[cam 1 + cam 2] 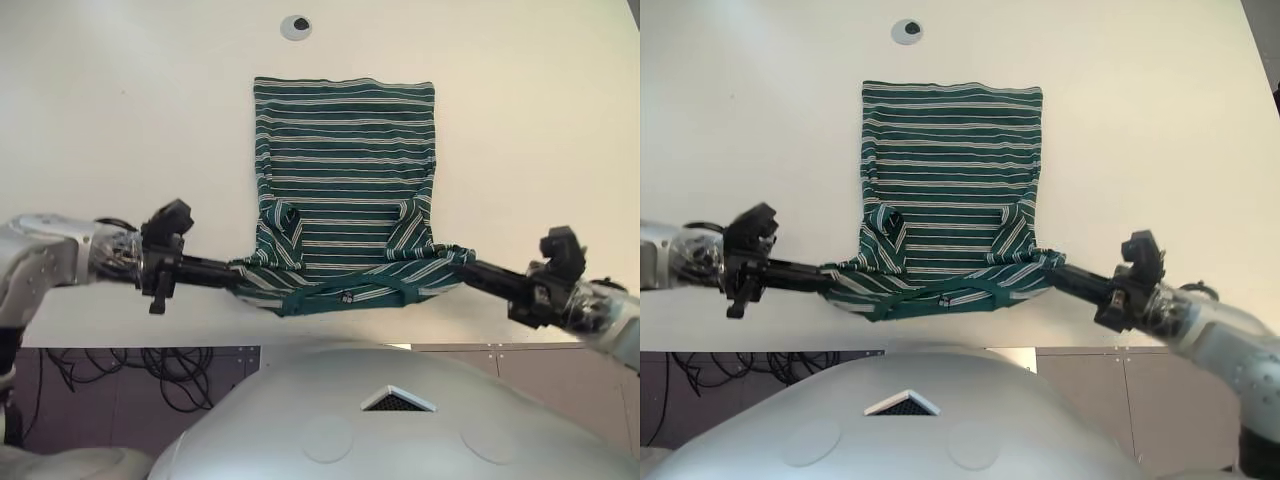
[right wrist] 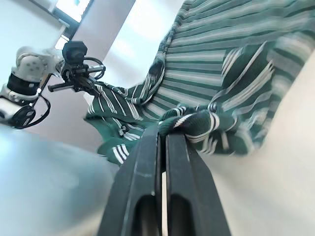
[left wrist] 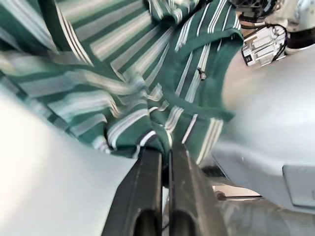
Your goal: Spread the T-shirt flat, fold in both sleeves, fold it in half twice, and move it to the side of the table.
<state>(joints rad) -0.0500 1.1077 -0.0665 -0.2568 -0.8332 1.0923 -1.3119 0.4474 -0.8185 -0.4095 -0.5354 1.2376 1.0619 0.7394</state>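
Note:
A green T-shirt (image 1: 345, 170) with white stripes lies lengthwise on the white table (image 1: 120, 130), both sleeves folded in over the body. Its near collar end is lifted just off the table at the front edge. My left gripper (image 1: 236, 273) is shut on the shirt's near left corner, seen close up as dark fingers (image 3: 147, 167) pinching striped cloth. My right gripper (image 1: 465, 262) is shut on the near right corner, its fingers (image 2: 150, 142) clamped on a bunched fold. The collar (image 1: 345, 296) sags between the two grippers.
A small round grey disc (image 1: 296, 27) sits on the table beyond the shirt's far hem. Wide bare tabletop lies on both sides of the shirt. The table's front edge runs just under the grippers, with cables (image 1: 120, 375) on the floor below.

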